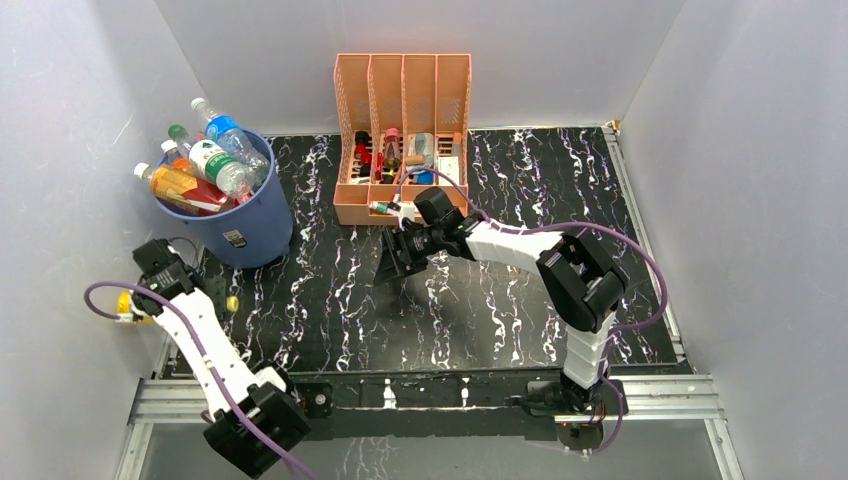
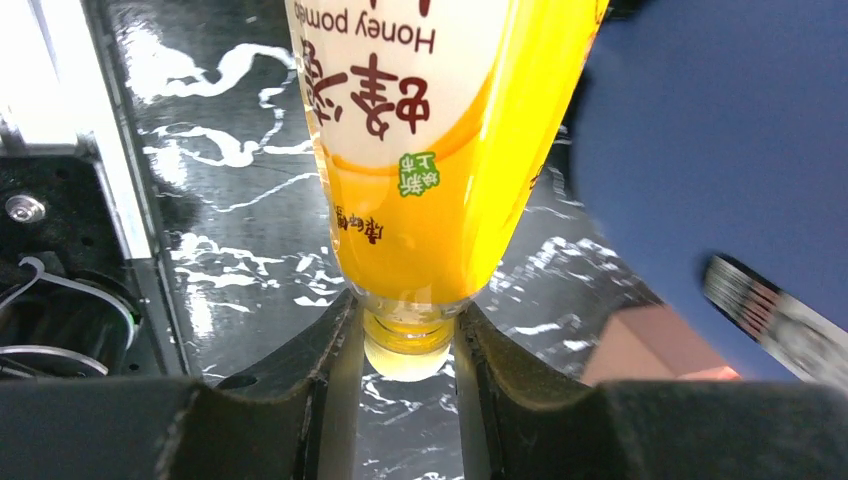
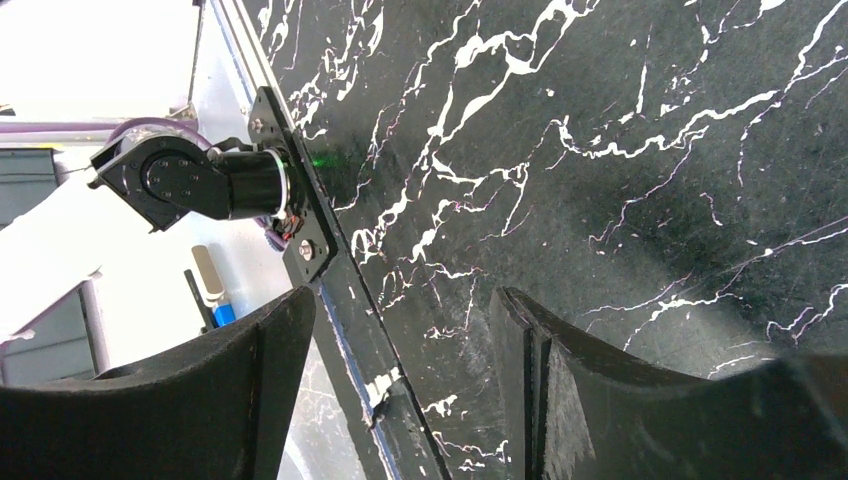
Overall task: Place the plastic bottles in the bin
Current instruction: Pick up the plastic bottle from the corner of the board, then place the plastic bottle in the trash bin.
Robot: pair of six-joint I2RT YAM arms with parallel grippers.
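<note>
The blue bin (image 1: 250, 222) stands at the far left with several plastic bottles (image 1: 213, 160) sticking out of its top. My left gripper (image 1: 158, 268) is just in front of it, shut on the neck of a yellow juice bottle (image 2: 430, 150); the cap sits between the fingers and the body reaches out to the left, toward the side wall. The bin's wall (image 2: 720, 130) is close on the right in the left wrist view. From above the bottle is mostly hidden under the arm. My right gripper (image 1: 395, 255) is open and empty above the table's middle (image 3: 400, 390).
A peach slotted rack (image 1: 400, 130) with small items stands at the back centre, right behind the right gripper. The small yellow thing (image 1: 232, 303) in front of the bin is the cap end of the bottle in my left gripper. White walls close three sides. A metal rail (image 1: 440, 395) runs along the near edge.
</note>
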